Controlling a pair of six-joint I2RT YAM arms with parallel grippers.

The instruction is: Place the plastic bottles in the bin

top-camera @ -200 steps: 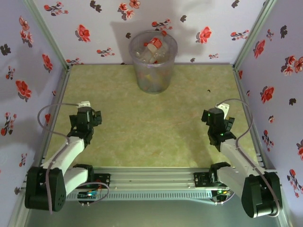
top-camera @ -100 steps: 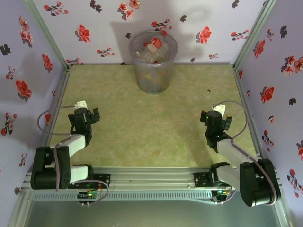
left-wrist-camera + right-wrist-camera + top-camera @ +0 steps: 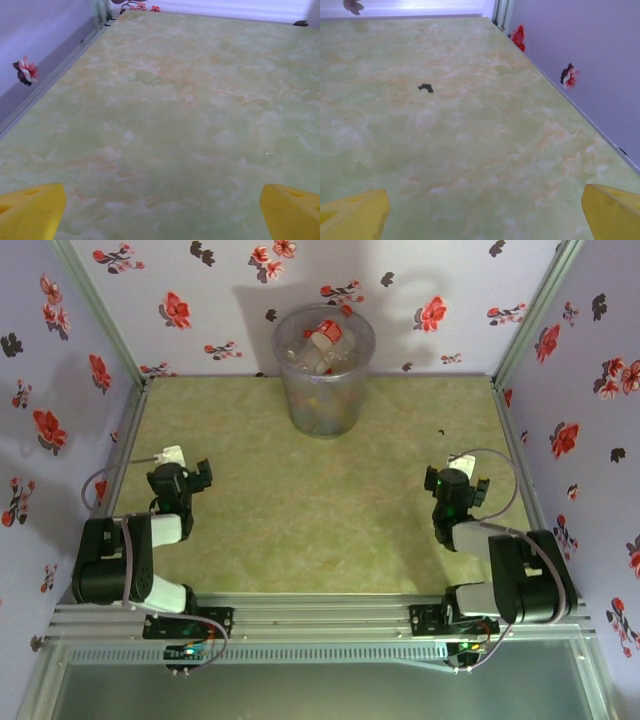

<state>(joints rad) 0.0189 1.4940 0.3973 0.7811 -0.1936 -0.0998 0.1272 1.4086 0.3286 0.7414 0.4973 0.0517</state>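
Flanking the tabletop (image 3: 320,515), left claw (image 3: 161,212), right claw (image 3: 482,212) agape, bin (image 3: 323,400) at back

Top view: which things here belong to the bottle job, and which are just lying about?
Job in hand:
- bin
- bottles, piled inside the bin

Just lying about:
- small dark scrap, on the right side of the table

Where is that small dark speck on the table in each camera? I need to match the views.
Top external: dark speck on the table, right of centre, near the right wall.
Right wrist: speck at upper left, ahead of the jaws.
Left wrist: aims at the far-left corner, the opposite side.
Shared landmark: far-right corner post, up-right of the speck in both.
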